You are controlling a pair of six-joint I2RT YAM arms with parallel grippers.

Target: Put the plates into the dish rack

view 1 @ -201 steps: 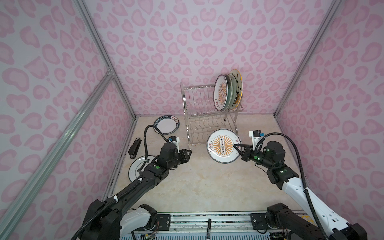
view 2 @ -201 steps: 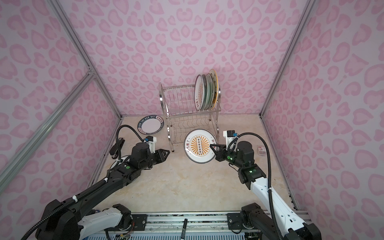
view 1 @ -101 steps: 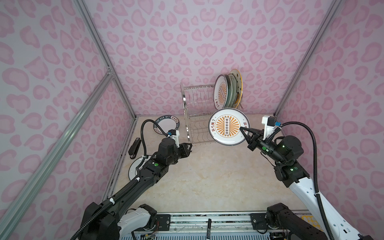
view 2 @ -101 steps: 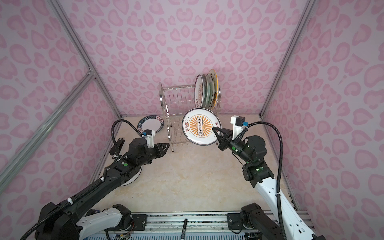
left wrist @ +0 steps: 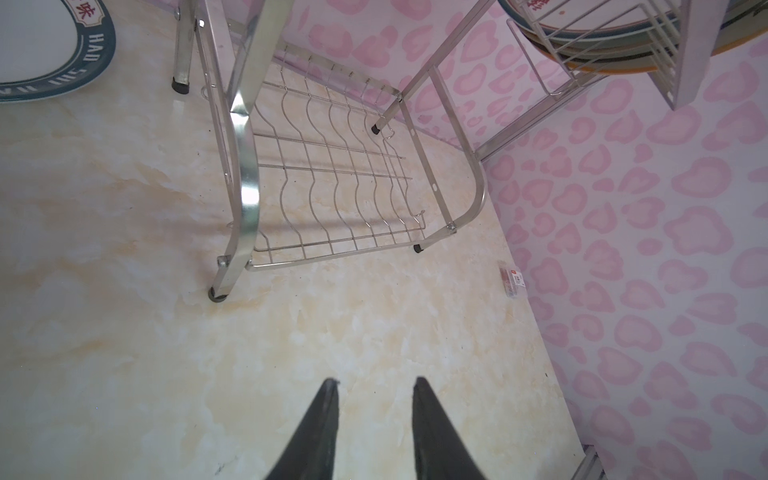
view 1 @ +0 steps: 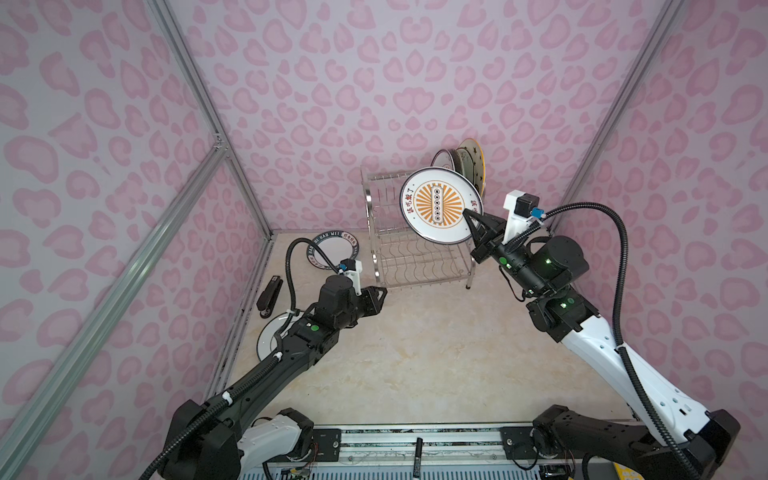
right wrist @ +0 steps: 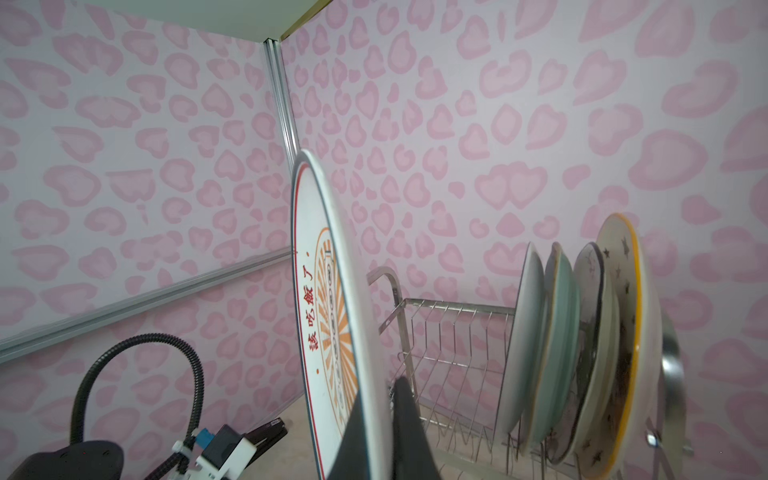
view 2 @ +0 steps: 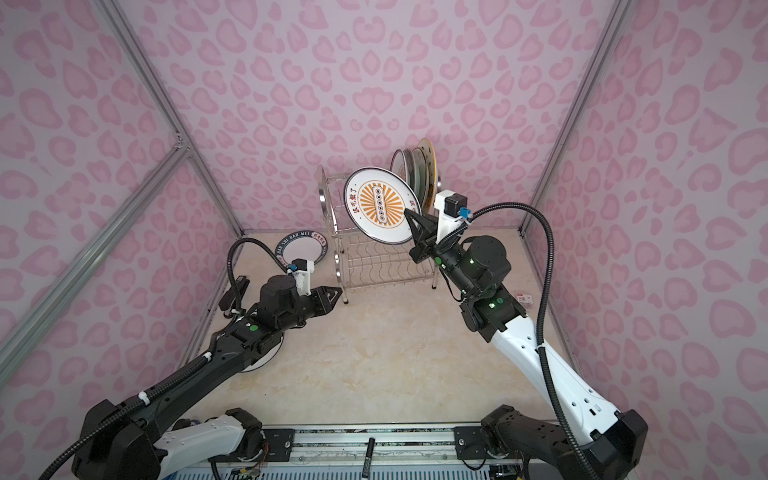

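A: Top views first. R gripper?
B: Clamped on rim of sunburst plate. Plate's in the air, tilted, face twd cam, in front of upper tier of dish rack. Same in both top views.
A: Other plates?
B: 4 racked plates on edge, upper tier, right end. Navy-lettered plate flat on table, left of rack by back wall. Black-ringed plate flat by left wall, partly under L arm. Stapler-like thing btw those two.
A: L gripper?
B: Low over table, near rack's front-left leg, apart from it.
A: L wrist view.
B: L jaws apart, nothing btw them, bare table below. Rack frame ahead, navy-lettered plate beside it, small packet by wall.
A: R wrist view.
B: R fingers pinch sunburst plate at lower rim. Plate near upright, seen edge-on. Racked ones stand apart from it, open slots btw. Order outward from held plate: white, teal, dark-rimmed floral, star w/ orange rim. Can't tell if held plate touches rack, gripper hides its lower edge.
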